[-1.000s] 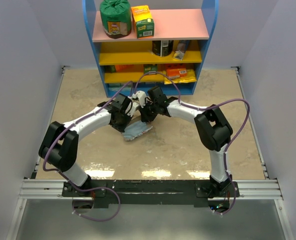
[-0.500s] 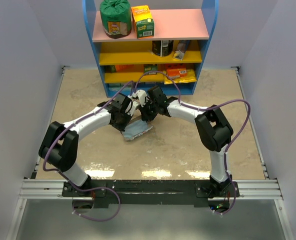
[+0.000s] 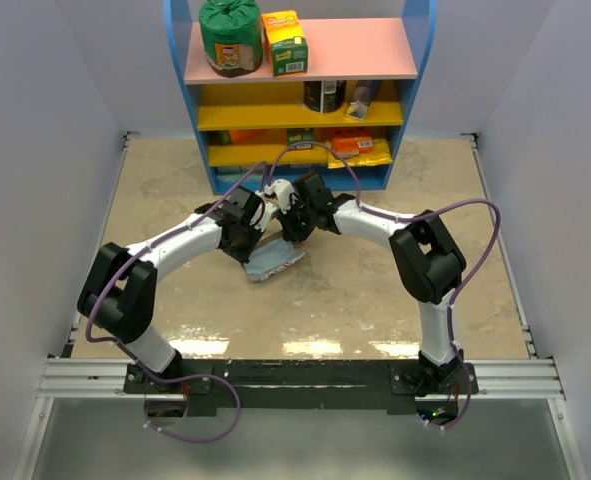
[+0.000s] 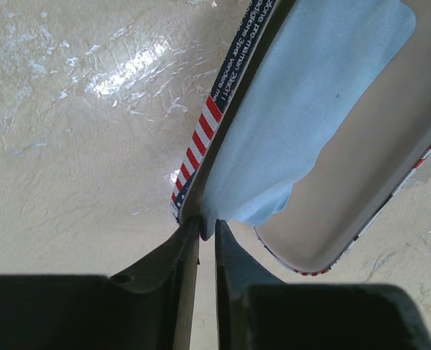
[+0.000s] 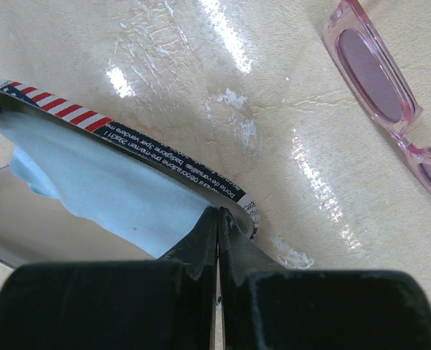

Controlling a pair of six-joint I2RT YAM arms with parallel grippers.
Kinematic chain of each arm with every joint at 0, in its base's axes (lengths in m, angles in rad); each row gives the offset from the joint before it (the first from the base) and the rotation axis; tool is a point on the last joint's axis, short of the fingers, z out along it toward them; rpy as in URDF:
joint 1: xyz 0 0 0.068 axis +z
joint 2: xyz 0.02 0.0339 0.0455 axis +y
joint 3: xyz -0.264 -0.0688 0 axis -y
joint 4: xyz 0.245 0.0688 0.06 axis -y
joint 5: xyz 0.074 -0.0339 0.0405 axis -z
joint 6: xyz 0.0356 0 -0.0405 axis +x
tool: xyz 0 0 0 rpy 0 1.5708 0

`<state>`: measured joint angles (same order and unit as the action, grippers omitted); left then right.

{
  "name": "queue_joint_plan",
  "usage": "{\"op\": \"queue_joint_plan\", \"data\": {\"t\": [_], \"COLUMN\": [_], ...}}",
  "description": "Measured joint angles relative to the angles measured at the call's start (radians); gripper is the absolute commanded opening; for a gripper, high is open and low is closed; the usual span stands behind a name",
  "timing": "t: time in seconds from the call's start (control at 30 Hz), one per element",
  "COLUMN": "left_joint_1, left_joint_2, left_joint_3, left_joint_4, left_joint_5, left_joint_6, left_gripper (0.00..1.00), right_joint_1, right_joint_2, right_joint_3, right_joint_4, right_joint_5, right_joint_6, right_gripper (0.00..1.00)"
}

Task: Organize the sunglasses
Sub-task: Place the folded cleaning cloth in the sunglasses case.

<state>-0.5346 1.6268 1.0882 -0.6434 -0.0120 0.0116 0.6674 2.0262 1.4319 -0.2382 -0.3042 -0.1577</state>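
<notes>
Blue cloth (image 4: pixel 303 109) in pouch (image 4: pixel 200 142); sunglasses (image 5: pixel 379 76) outside

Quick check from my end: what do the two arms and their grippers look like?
Both the left arm and right arm have white links joined by bulky black joints, on black bases fixed to a silver rail. A thin purple cable loops loosely along each. The left gripper and right gripper have matte black, flat fingers tapering to narrow tips.

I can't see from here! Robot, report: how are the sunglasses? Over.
Grippers: right gripper shut on cloth corner just inside pouch rim, left gripper slightly parted at other end of same rim. Pink sunglasses on table, outside pouch. In the way: blue cloth in pouch mouth.
</notes>
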Motion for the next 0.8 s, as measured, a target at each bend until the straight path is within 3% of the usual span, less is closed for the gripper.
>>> {"op": "queue_joint_plan", "data": {"t": [0.07,0.2,0.4,0.8], "left_joint_1": [0.000,0.000,0.000,0.000], "left_joint_2": [0.000,0.000,0.001,0.001], "left_joint_3": [0.000,0.000,0.000,0.000], "left_joint_4": [0.000,-0.001,-0.009,-0.014], "left_joint_5": [0.000,0.000,-0.002,-0.006], "left_joint_6": [0.000,0.000,0.002,0.008], "left_gripper": [0.24,0.29,0.38,0.47], "right_joint_1": [0.000,0.000,-0.002,-0.006], "right_joint_2": [0.000,0.000,0.000,0.000], "right_joint_3": [0.000,0.000,0.000,0.000], "right_joint_4": [0.000,0.000,-0.002,-0.003], "right_joint_5": [0.000,0.003,0.029,0.061], "right_joint_6": [0.000,0.003,0.008,0.010], "right_gripper": [0.00,0.15,0.29,0.39]}}
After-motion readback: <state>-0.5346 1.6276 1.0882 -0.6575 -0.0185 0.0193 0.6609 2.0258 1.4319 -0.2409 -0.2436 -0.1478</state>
